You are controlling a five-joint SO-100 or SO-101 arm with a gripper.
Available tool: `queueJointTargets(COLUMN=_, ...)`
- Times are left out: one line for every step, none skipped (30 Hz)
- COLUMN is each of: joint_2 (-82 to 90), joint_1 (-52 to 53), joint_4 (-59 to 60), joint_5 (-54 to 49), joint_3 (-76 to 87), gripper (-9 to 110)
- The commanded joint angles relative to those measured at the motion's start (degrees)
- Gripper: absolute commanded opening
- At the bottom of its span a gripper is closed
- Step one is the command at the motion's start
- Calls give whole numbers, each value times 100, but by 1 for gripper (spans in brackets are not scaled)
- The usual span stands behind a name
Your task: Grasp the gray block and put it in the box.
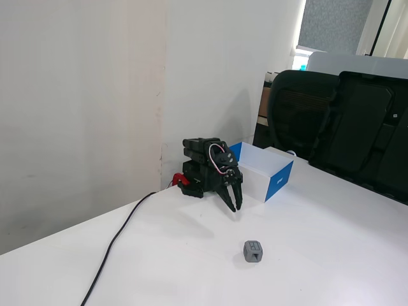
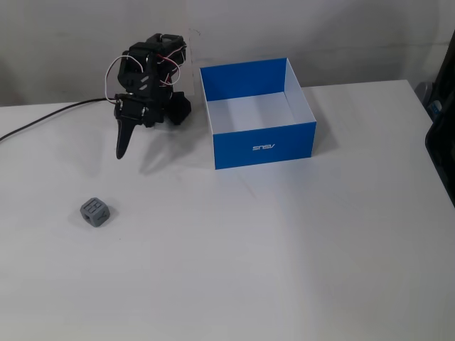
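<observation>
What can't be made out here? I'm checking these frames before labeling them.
- Box interior: hidden by its own near wall and the arm in a fixed view; the other fixed view shows it empty.
- Gray block: groove detail too small in both fixed views.
- Gripper: jaws look slightly parted in one fixed view, edge-on in the other.
- Black case: cut off at the right edge.
</observation>
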Motion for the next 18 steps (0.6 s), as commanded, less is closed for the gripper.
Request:
queueJointTargets(joint_2=-18, joint_1=44, joint_4=18, joint_5=-949, joint_3=-229, gripper=3)
queueJointTargets(joint_2=-18, joint_1=35, joint_4=9, joint_5=-1204, joint_3=-290, gripper=3)
queueJointTargets(joint_2=-18, joint_1=18, joint_4=9, joint_5=-1477, joint_3=-334, gripper=4)
queueJointTargets(joint_2=-18, joint_1=0, joint_4=9, joint_5=-1749, joint_3=-369, gripper=4)
queueJointTargets(joint_2=-26, joint_1=-9, joint_4=9, joint_5=-2030, joint_3=-404, gripper=6)
queueJointTargets(joint_2=-26, joint_1=-26, joint_4=9, joint_5=-2320, joint_3=-422, gripper=8)
queueJointTargets(joint_2=-26, joint_1=-44, joint_4=9, joint_5=-2602, joint_3=-439, gripper=9)
queueJointTargets(joint_2=-26, joint_1=-79, joint_4=9, joint_5=-2874, joint_3=-448, gripper=12)
queueJointTargets(joint_2=-26, joint_1=-105, joint_4=9, joint_5=-3173, joint_3=-448, gripper=14)
queueJointTargets(joint_2=-26, joint_1=-141, joint_4=26, joint_5=-3551, joint_3=-431, gripper=17)
queueJointTargets(joint_2=-26, joint_1=-176, joint_4=35, joint_5=-3911, joint_3=-422, gripper=20)
queueJointTargets(joint_2=-26, joint_1=-211, joint_4=-35, joint_5=-4192, joint_3=-413, gripper=22)
queueJointTargets(joint_2=-26, joint_1=-264, joint_4=-114, joint_5=-4465, joint_3=-404, gripper=24)
queueJointTargets(joint_2=-26, joint_1=-308, joint_4=-185, joint_5=-4720, joint_3=-396, gripper=26)
queueJointTargets(joint_2=-26, joint_1=-352, joint_4=-220, joint_5=-5027, joint_3=-387, gripper=29)
queueJointTargets(joint_2=-26, joint_1=-404, joint_4=-272, joint_5=-5326, joint_3=-360, gripper=30)
queueJointTargets(joint_2=-26, joint_1=-439, joint_4=-396, joint_5=-5546, joint_3=-325, gripper=31)
queueJointTargets(joint_2=-26, joint_1=-475, joint_4=-606, joint_5=-5757, joint_3=-246, gripper=31)
